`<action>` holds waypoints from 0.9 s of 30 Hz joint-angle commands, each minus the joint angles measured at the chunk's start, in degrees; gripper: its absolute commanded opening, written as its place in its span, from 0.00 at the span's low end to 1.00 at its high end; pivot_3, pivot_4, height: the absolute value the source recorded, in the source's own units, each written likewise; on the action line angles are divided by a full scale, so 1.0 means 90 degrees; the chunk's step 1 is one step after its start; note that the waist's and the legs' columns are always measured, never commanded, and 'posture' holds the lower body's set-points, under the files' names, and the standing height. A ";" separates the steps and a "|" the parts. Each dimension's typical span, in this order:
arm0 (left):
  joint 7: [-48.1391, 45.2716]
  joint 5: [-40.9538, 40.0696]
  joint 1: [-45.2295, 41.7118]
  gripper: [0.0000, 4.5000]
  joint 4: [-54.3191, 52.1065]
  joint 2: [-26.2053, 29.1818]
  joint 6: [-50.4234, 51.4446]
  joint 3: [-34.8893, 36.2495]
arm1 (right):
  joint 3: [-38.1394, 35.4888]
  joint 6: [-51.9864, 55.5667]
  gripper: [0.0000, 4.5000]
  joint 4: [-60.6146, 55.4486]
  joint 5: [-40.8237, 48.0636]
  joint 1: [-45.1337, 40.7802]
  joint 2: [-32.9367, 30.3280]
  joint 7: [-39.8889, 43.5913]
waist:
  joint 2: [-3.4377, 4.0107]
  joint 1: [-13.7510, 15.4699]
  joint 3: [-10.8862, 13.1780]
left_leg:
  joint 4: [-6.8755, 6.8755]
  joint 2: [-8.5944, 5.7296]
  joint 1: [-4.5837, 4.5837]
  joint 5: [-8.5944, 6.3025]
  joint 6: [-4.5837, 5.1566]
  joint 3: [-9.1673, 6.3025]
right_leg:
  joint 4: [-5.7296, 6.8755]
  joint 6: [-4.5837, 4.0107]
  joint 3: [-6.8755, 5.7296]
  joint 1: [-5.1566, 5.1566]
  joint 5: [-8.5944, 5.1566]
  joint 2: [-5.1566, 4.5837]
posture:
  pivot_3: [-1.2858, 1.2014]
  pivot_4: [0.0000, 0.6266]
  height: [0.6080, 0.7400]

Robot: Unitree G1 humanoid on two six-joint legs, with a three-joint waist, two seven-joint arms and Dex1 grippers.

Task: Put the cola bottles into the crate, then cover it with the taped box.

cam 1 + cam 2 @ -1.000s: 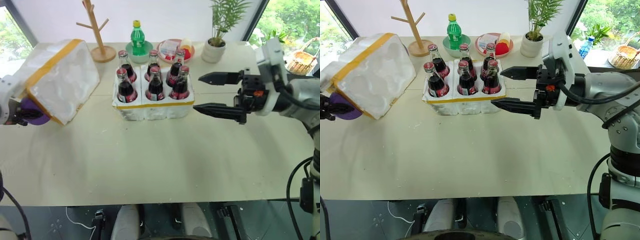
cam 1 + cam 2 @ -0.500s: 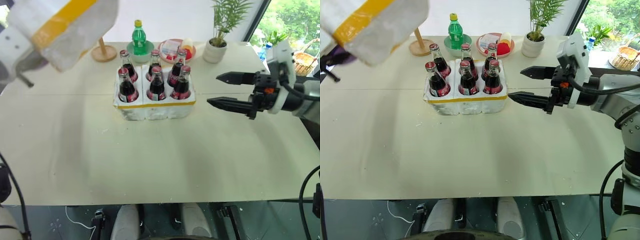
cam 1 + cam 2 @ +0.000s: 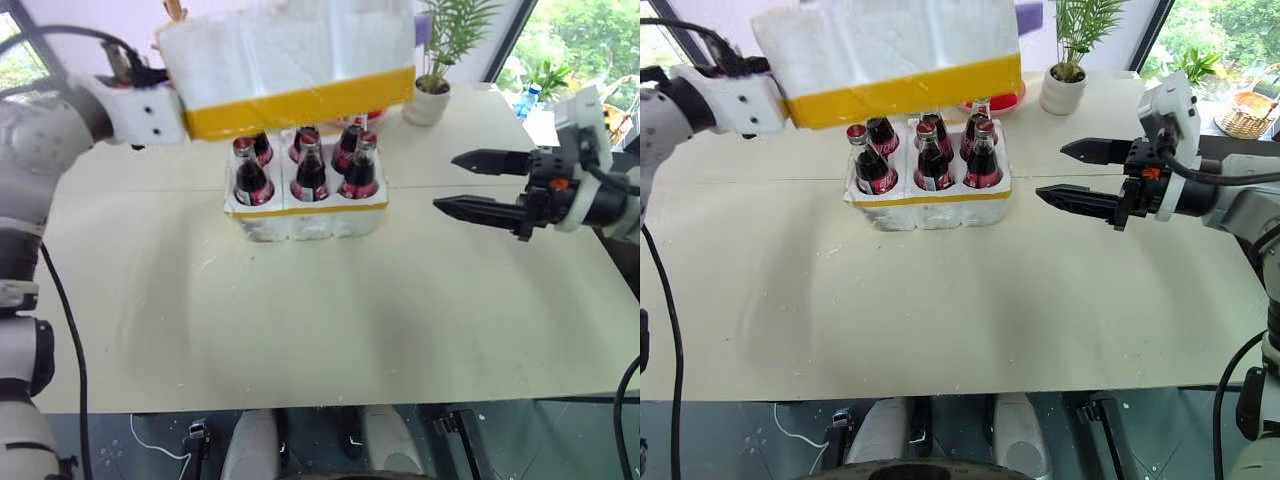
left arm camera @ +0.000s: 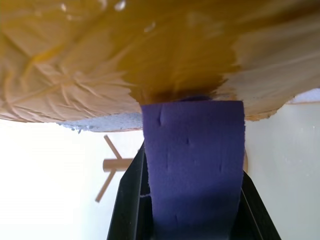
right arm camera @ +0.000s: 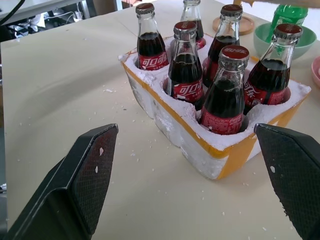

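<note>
The taped box (image 3: 290, 60), white styrofoam with a yellow band along its lower edge, hangs in the air over the crate's back row and hides those caps. My left gripper (image 4: 192, 167) is shut on the box's purple side piece (image 4: 192, 150). Several cola bottles (image 3: 312, 170) with red caps stand in the wells of the crate (image 3: 305, 215), a low white tray with a yellow strip. To the right of the crate, apart from it, my right gripper (image 3: 447, 182) stands open and points at the crate; nothing is between its fingers (image 5: 80, 185).
A potted plant (image 3: 432, 95) stands at the back right and a red plate (image 3: 995, 100) shows under the box's edge. A green soda bottle (image 5: 287, 12) sits in a green bowl (image 5: 265, 40) behind the crate. A wooden rack (image 4: 112, 165) stands at the back left.
My left arm has swung the taped box up and to the right, rolling it until it hangs over the crate. My right gripper has drawn back a little to the right, still open.
</note>
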 commanded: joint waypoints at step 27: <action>-0.1172 -0.3216 0.4360 0.71 -0.3383 0.0497 0.3207 0.2841 | -0.0219 -0.0323 1.00 0.0221 -0.0120 0.0517 -0.0069 -0.0049 | 0.0004 0.0002 -0.0002 | 0.0005 0.0016 0.0012 0.0001 -0.0002 -0.0013 | 0.0004 0.0001 -0.0003 0.0019 0.0000 -0.0009 | 0.52 0.24 1.00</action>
